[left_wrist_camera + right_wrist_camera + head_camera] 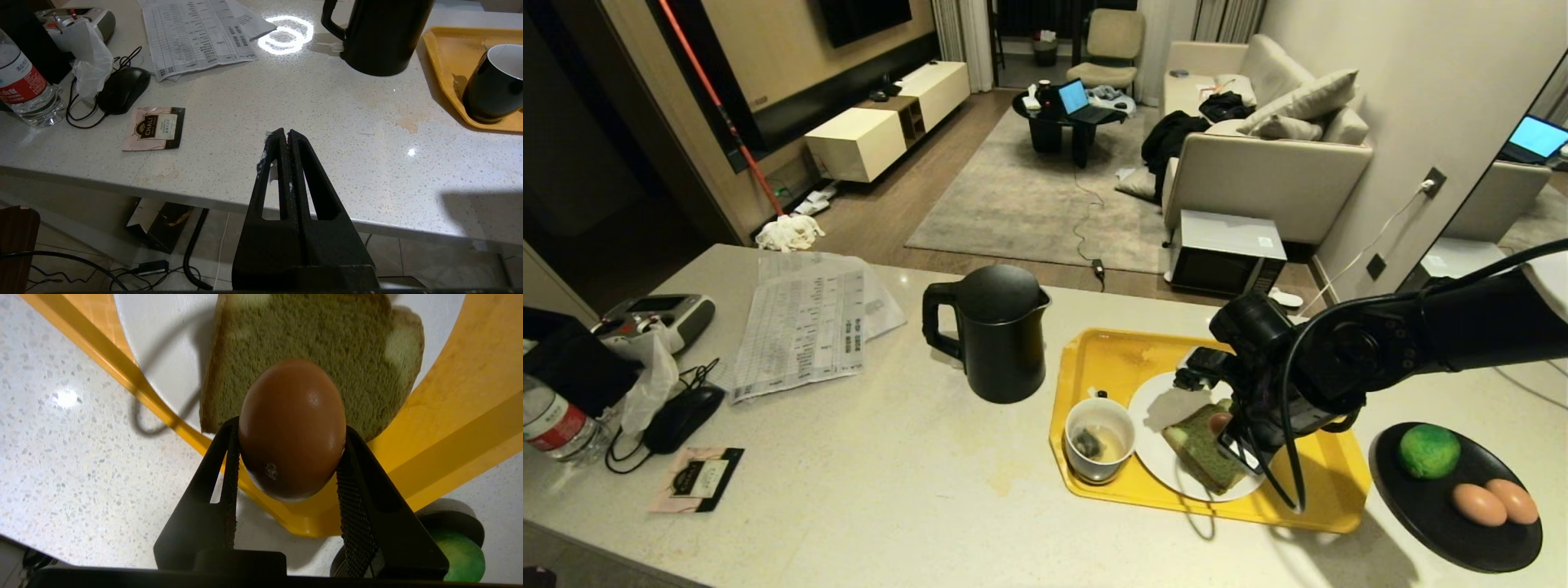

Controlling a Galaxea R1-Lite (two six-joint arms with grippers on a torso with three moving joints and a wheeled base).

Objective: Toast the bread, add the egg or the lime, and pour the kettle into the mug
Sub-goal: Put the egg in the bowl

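In the head view, the right gripper is hovering over the bread on the white plate. In the right wrist view, its fingers are clasping the egg across its middle; the shell looks fragile and slippery, so a gentle grip seems wise. In the left wrist view, the left gripper is sitting clenched, holding nothing.

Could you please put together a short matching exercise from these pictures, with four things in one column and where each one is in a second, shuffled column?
Things:
1. egg
2. lime
3. bread
4. mug

Places:
A. on the white plate
B. standing directly on the yellow tray, left of the plate
C. between the fingers of the right gripper, above the bread
D. on the black plate beside two brown eggs

Pairs: 1-C, 2-D, 3-A, 4-B
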